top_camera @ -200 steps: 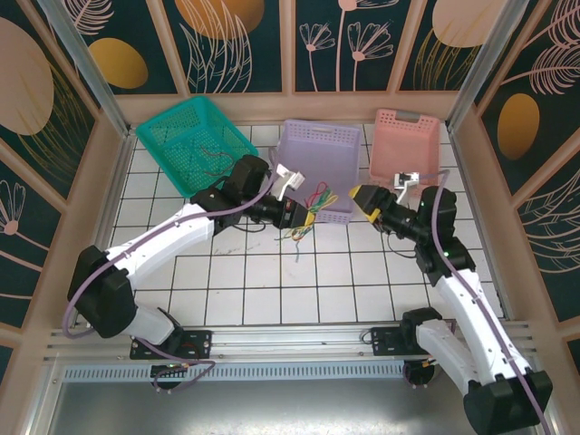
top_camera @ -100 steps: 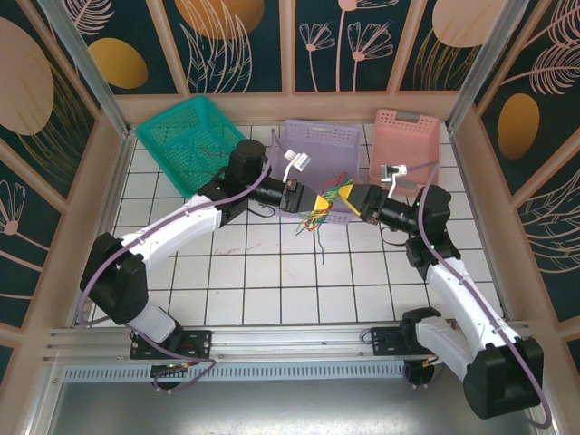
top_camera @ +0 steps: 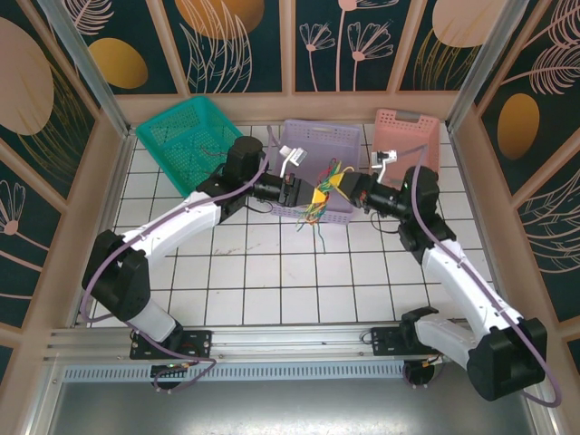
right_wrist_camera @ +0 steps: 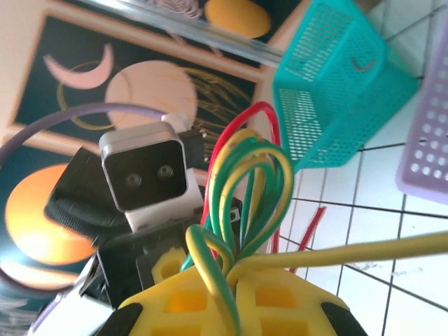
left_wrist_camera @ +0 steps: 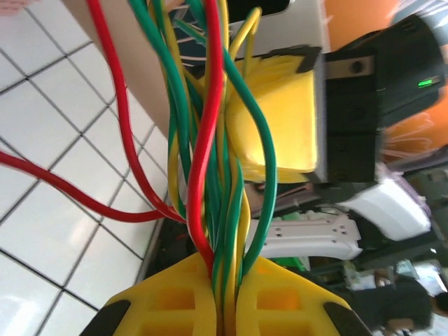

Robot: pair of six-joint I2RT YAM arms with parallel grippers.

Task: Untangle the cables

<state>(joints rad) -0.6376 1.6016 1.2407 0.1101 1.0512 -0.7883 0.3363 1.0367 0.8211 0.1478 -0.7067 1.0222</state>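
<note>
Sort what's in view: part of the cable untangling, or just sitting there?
In the job: cables; left claw and right claw, both shut on them.
Just sitting there: green basket, purple basket, pink basket.

The right tool [top_camera: 337, 185] has swung in from the right and clamped onto the cables [top_camera: 317, 208], meeting the left tool [top_camera: 309, 196].

cables [left_wrist_camera: 210, 140]: smooth, glossy plastic sheathing
left gripper fingers [left_wrist_camera: 168, 301]: matt yellow plastic
teal basket [top_camera: 172, 115]: perforated plastic mesh
table [top_camera: 272, 281]: glossy white tiles
front rail [top_camera: 272, 337]: brushed metal
</note>
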